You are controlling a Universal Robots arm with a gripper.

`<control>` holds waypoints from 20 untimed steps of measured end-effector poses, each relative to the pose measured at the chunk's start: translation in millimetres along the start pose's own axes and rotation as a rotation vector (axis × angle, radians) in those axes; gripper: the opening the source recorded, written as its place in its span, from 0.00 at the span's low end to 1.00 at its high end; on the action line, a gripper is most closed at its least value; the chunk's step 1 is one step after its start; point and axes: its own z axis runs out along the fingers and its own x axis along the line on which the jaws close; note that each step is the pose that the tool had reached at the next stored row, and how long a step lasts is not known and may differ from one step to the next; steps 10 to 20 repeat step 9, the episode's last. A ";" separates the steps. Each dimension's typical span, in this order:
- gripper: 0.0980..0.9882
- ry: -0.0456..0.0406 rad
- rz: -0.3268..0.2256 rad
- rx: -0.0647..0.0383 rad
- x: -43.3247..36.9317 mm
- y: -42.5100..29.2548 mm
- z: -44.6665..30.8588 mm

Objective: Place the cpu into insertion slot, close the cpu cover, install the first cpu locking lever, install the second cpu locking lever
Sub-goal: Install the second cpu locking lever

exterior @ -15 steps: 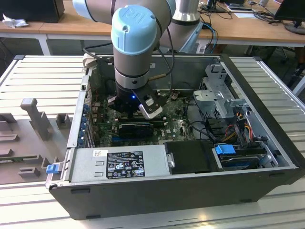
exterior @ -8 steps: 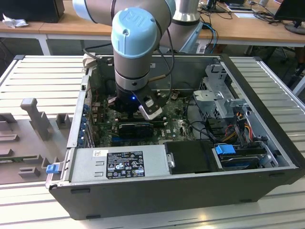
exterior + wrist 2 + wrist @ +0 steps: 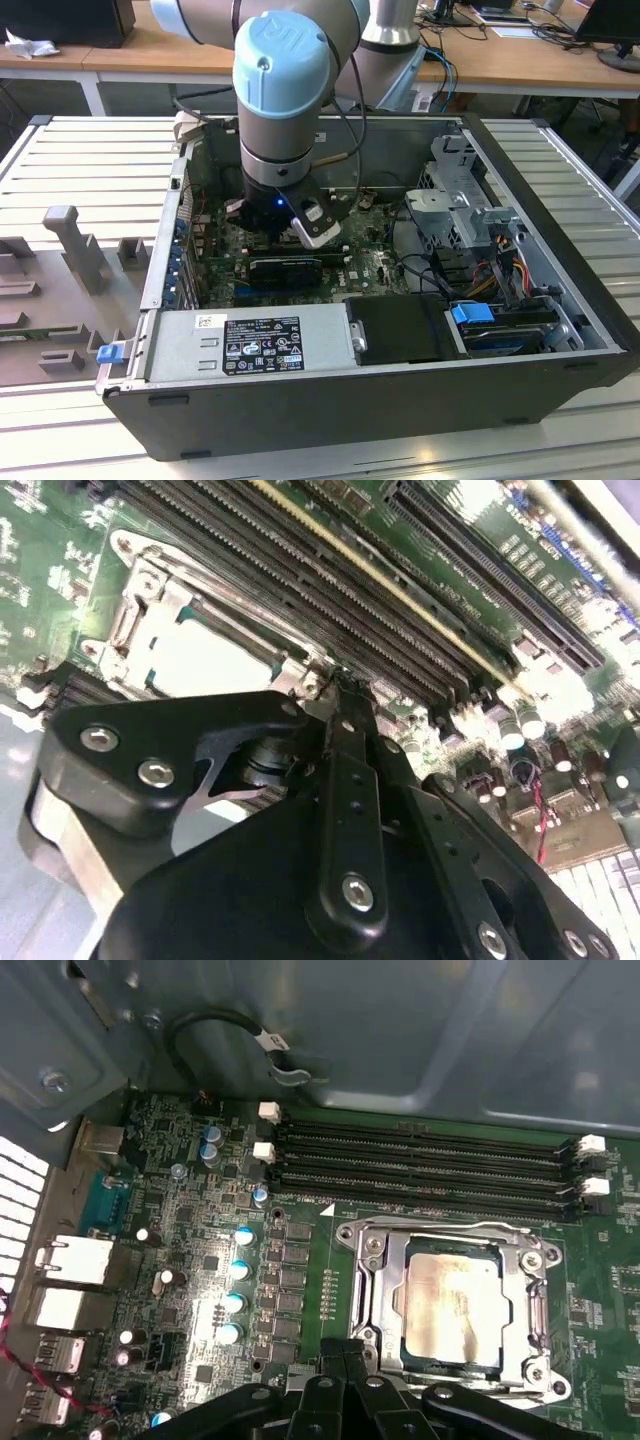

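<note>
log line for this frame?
gripper: shut, at socket edge | cpu: seated in slot | cover: closed

We see cpu [image 3: 452, 1305] dull brushed metal | cpu cover [image 3: 380, 1290] shiny bare steel | end effector [image 3: 340, 695] matt black plastic

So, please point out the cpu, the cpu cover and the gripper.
cpu [image 3: 452, 1305], first wrist view, middle of its pale face.
cpu cover [image 3: 388, 1290], first wrist view, frame side.
gripper [image 3: 345, 695], second wrist view, between fingertips.

The pale square cpu [image 3: 452, 1303] sits in the dark-framed insertion slot [image 3: 383, 1305], silvery metal cpu cover [image 3: 455, 1234] closed around it. Long black memory slots [image 3: 420, 1165] lie just beside. The black gripper [image 3: 345, 1360] hovers at the socket's edge.
</note>
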 end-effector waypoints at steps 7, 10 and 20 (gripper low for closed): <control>0.01 0.0004 0.000 0.000 -0.2 8.9 -30.6; 0.01 -0.0001 0.000 -0.002 -0.2 9.9 -33.8; 0.01 -0.0001 0.000 -0.002 -0.2 9.9 -33.8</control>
